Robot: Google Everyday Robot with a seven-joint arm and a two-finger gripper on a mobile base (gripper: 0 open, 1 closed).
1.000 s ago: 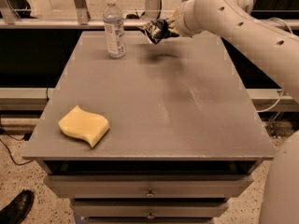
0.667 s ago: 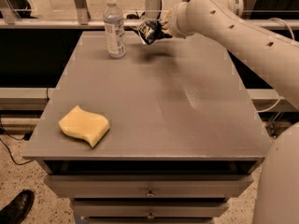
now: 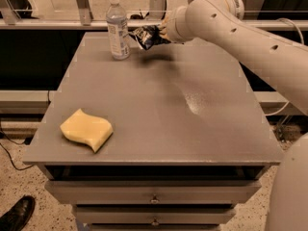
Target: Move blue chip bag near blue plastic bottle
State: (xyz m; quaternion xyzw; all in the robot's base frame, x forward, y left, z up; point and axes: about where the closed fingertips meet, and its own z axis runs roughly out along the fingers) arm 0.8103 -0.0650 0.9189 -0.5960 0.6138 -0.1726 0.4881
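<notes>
The blue plastic bottle [image 3: 117, 27] stands upright at the far left of the grey table [image 3: 159, 109], clear with a white cap and pale label. My gripper [image 3: 159, 34] is at the far middle of the table, just right of the bottle, opening on the blue chip bag [image 3: 146, 36]. The dark crinkly bag hangs a little above the table top, its left end a short gap from the bottle. My white arm [image 3: 240, 28] reaches in from the right.
A yellow wavy sponge [image 3: 86, 129] lies near the table's front left. Drawers [image 3: 154, 191] sit under the table top. A black shoe [image 3: 17, 213] is on the floor at the lower left. A rail and posts run behind the table.
My gripper has carried the chip bag leftward, closer to the bottle. The bottle and sponge have not moved.
</notes>
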